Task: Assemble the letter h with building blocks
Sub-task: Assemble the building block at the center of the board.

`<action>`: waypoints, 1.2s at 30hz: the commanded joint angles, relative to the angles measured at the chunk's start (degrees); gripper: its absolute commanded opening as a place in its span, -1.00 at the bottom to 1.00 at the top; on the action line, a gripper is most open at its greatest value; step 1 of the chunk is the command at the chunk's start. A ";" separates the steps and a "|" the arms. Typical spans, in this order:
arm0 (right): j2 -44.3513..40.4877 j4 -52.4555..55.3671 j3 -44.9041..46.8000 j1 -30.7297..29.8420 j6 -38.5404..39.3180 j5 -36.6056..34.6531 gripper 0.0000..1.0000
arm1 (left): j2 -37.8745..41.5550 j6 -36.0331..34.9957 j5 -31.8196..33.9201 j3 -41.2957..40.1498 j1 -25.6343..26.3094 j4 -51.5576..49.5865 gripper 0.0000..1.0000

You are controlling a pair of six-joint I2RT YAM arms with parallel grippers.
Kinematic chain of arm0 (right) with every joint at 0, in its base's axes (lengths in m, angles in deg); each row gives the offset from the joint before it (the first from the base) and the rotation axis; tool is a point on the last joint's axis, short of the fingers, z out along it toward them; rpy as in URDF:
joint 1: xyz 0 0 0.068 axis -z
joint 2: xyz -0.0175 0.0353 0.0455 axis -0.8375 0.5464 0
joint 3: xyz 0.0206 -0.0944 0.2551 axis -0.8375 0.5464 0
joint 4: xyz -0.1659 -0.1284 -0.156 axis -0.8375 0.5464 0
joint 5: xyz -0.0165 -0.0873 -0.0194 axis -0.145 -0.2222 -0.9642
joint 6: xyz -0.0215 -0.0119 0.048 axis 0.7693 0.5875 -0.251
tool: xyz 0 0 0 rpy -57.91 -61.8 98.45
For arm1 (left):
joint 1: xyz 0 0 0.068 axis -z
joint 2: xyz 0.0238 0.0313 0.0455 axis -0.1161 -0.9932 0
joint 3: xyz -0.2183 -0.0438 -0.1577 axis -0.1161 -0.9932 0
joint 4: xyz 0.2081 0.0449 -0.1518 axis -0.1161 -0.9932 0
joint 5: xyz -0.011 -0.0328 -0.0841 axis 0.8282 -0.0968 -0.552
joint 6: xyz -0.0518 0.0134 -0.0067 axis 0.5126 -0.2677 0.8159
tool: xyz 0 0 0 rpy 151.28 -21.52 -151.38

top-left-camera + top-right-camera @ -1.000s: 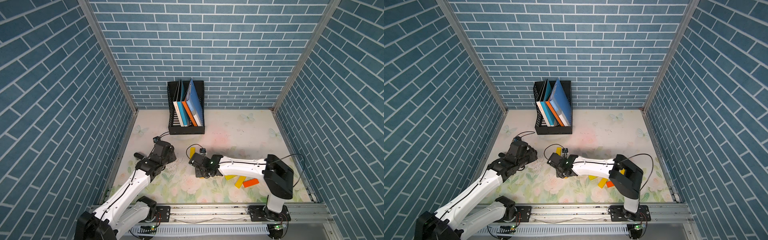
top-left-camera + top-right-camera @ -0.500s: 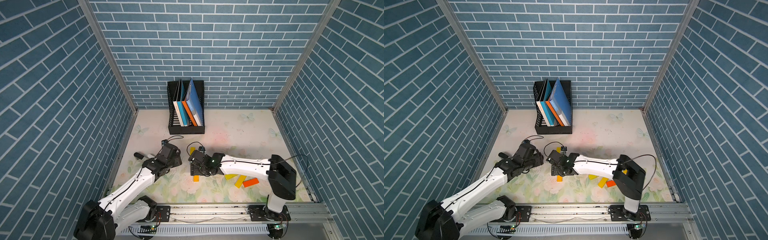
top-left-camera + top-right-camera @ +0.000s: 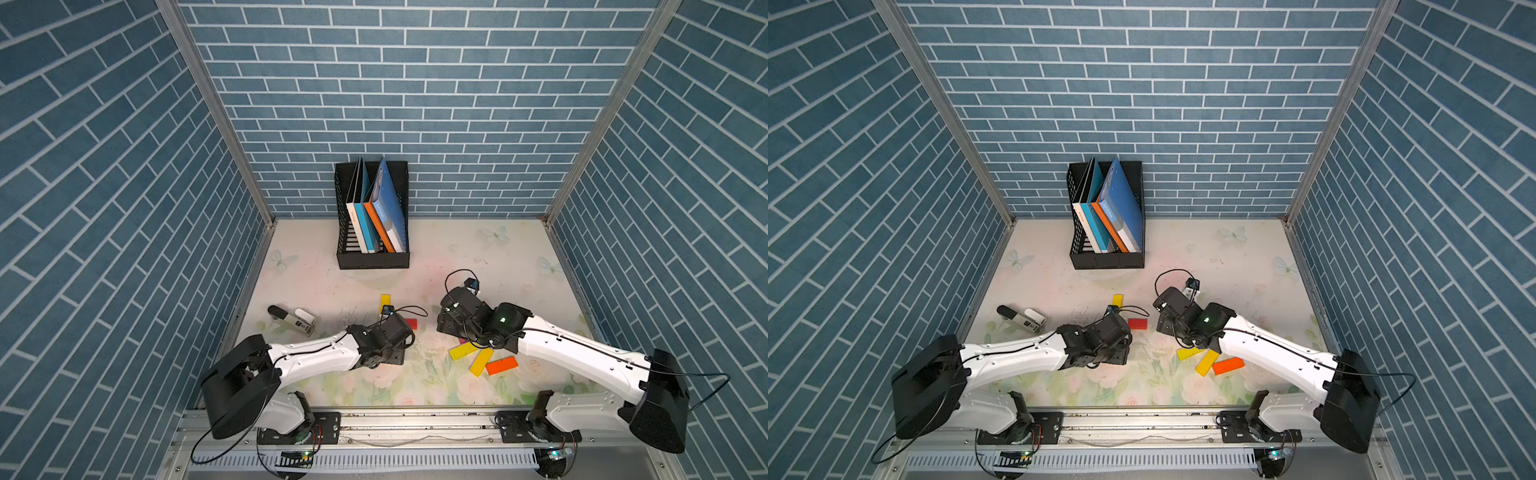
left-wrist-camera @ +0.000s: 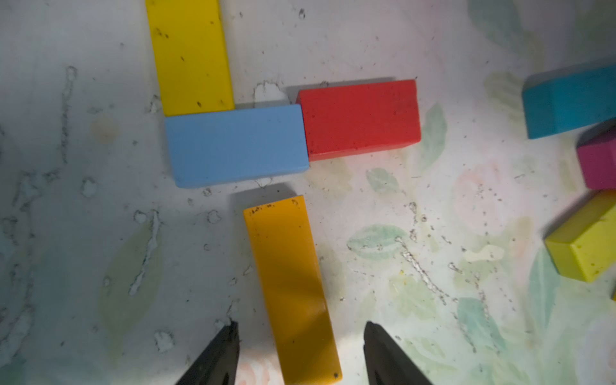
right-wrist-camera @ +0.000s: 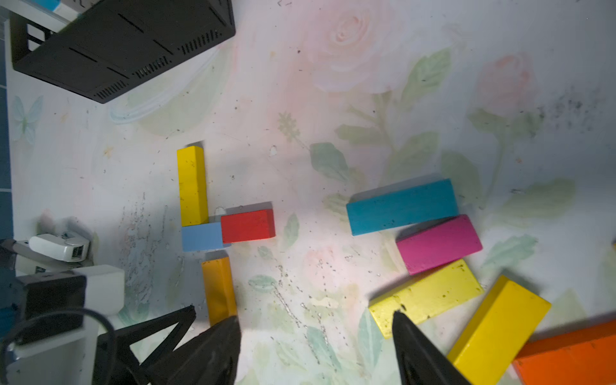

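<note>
My right arm (image 3: pixel 582 353) has pulled back from the middle of the table (image 3: pixel 478 257) toward its own side, and my left arm (image 3: pixel 311 359) has swung in over the letter. The right gripper (image 5: pixel 315 318), pinched together a second ago, now hangs spread and empty above the loose pile. The left gripper (image 4: pixel 300 328) is spread too, one jaw either side of the near end of the amber block (image 4: pixel 290 283) and clear of it in the left wrist view.

I read that as a handover: the right side has dropped the amber block off, and the left is lining up to seat it.

The black file rack (image 3: pixel 372 259) at the back wall holds several upright books (image 3: pixel 384 208), blue and orange, and no blocks.

The letter h (image 5: pixel 203 235) lies mid-table, unfinished. A long yellow block (image 4: pixel 190 56) meets the light blue block (image 4: pixel 236 145) end-on, and the red block (image 4: pixel 361 118) butts against the blue one's far end as the crossbar. The amber block lies just below the blue across a small gap, slightly tilted and out of line with the yellow. I judge it needs a nudge, and the short leg is missing.

The spares lie near the right gripper: a teal block (image 5: pixel 401 206), a magenta block (image 5: pixel 438 248), a pale yellow block (image 5: pixel 426 296), a deeper yellow block (image 5: pixel 498 326) and an orange block (image 5: pixel 566 356).
</note>
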State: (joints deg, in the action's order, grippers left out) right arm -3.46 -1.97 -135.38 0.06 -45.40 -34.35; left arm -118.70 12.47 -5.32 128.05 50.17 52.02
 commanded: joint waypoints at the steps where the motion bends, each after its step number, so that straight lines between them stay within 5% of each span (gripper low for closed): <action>1: -1.67 2.65 1.13 0.39 -1.85 -1.80 0.41 | -1.81 0.74 0.50 1.73 0.66 -0.21 0.21; 11: -2.19 3.65 0.33 0.93 -1.50 -2.42 0.33 | -3.86 1.50 3.84 1.60 0.53 -3.72 -0.30; 19: -2.76 3.94 0.31 1.15 -1.43 -2.66 0.32 | 0.42 0.34 4.56 -1.13 -3.02 -5.25 -0.49; 23: -2.32 3.61 0.32 1.10 -1.44 -2.45 0.31 | 0.12 -1.25 3.32 -0.53 -5.57 -4.34 -0.41; 25: -2.31 3.79 0.14 1.14 -1.52 -2.44 0.31 | -0.65 -2.03 3.33 0.58 -5.86 -4.49 -0.03; 28: -2.77 4.80 -0.33 1.14 -1.62 -2.83 0.30 | -0.80 -2.76 3.64 1.38 -5.86 -5.14 0.20; 36: -3.93 5.75 -0.50 1.27 -2.03 -3.67 0.30 | -1.01 -4.26 4.02 0.96 -6.78 -5.03 0.12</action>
State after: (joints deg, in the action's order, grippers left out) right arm -6.63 1.75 -134.82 1.04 -46.34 -36.31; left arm -119.13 9.72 -2.08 128.49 44.07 47.94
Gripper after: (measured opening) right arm 0.651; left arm 0.567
